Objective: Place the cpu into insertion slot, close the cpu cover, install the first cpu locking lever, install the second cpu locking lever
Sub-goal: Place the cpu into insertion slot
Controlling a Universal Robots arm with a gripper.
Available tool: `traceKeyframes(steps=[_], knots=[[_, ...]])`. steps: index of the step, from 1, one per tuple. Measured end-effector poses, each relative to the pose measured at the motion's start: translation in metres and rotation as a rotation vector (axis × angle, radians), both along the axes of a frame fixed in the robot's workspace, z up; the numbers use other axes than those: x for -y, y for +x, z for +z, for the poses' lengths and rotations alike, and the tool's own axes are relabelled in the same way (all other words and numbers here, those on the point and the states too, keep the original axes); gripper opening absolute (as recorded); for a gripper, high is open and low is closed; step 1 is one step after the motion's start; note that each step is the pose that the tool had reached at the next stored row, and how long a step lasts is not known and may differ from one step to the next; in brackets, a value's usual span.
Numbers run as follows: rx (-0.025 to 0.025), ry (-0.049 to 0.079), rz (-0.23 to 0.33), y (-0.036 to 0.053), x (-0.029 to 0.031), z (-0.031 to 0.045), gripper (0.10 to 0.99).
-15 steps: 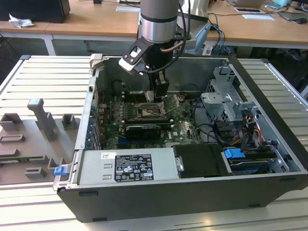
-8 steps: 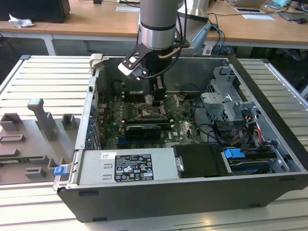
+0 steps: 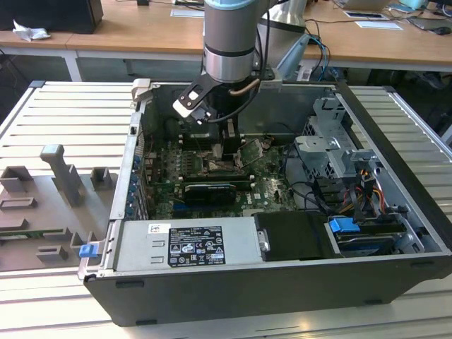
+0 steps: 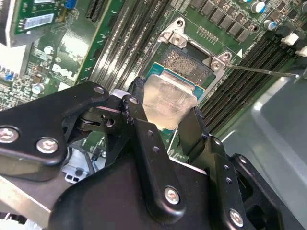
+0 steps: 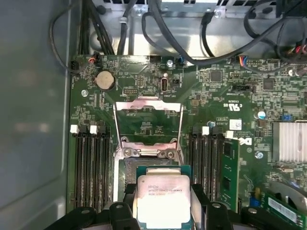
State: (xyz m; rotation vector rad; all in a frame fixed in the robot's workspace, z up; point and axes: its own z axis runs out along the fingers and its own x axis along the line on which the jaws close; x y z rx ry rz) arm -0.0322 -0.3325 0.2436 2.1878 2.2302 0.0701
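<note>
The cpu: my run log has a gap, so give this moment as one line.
gripper: shut on flat square silver-beige cpu | cpu: over square silver-rimmed insertion slot | silver frame cpu cover: open

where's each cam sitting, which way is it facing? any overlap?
Exterior view: off-arm, looking down into the open computer case; arm and hand show.
First wrist view: on the wrist, facing the open cpu cover; hand grips the cpu.
Second wrist view: on the wrist, facing the insertion slot; hand in the foreground.
Shared: both wrist views show the cpu.
</note>
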Motion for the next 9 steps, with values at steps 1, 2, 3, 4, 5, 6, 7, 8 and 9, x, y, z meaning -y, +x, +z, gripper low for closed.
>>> traceKeyframes(steps=[1,2,3,4,5,6,7,8,9], knots=[[0.0000,0.000,0.007,-0.0005,-0.0001,-0.0019,0.529],[0.0000,0.000,0.017,-0.0009,-0.0002,-0.0030,0.529],[-0.0001,0.000,0.027,-0.0011,-0.0003,-0.0044,0.529],[-0.0001,0.000,0.031,-0.0014,-0.0008,-0.0058,0.529],[-0.0001,0.000,0.032,-0.0026,-0.0011,-0.0077,0.529],[-0.0001,0.000,0.032,-0.0032,-0.0015,-0.0090,0.529],[-0.0001,0.000,0.032,-0.0035,-0.0022,-0.0101,0.529],[-0.0002,0.000,0.029,-0.0035,-0.0035,-0.0114,0.529],[-0.0002,0.000,0.026,-0.0035,-0.0043,-0.0122,0.529]])
